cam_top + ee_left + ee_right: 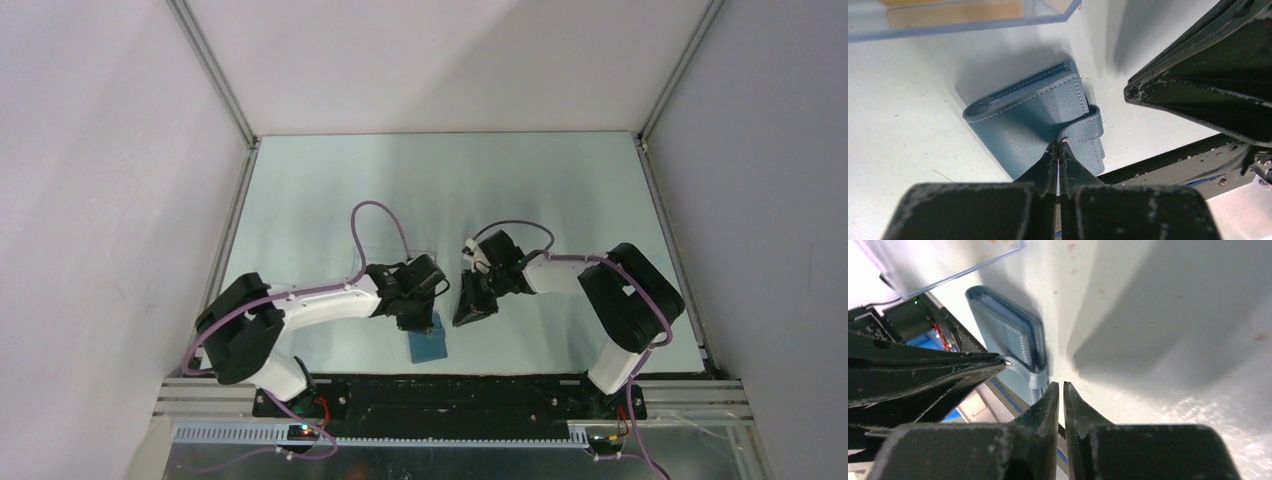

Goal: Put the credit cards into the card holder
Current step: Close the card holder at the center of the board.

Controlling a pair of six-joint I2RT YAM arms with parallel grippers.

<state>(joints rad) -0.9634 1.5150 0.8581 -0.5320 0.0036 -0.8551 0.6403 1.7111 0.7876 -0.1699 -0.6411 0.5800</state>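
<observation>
The card holder (1033, 120) looks like matt, finely grained blue leather with pale stitching. The clear plastic piece (973, 22) is glossy, the left pincer (1058, 146) is matt black and scuffed, and the counter (898, 125) is smooth.

A clear plastic piece (973, 25) lies on the pale table (560, 200), which is enclosed by white wall panels (90, 200) and metal rails (211, 65).

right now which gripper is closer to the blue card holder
Left. The left gripper is shut on the card holder at its strap. The right gripper, also shut, sits just beside the strap end, seemingly not touching.
</observation>
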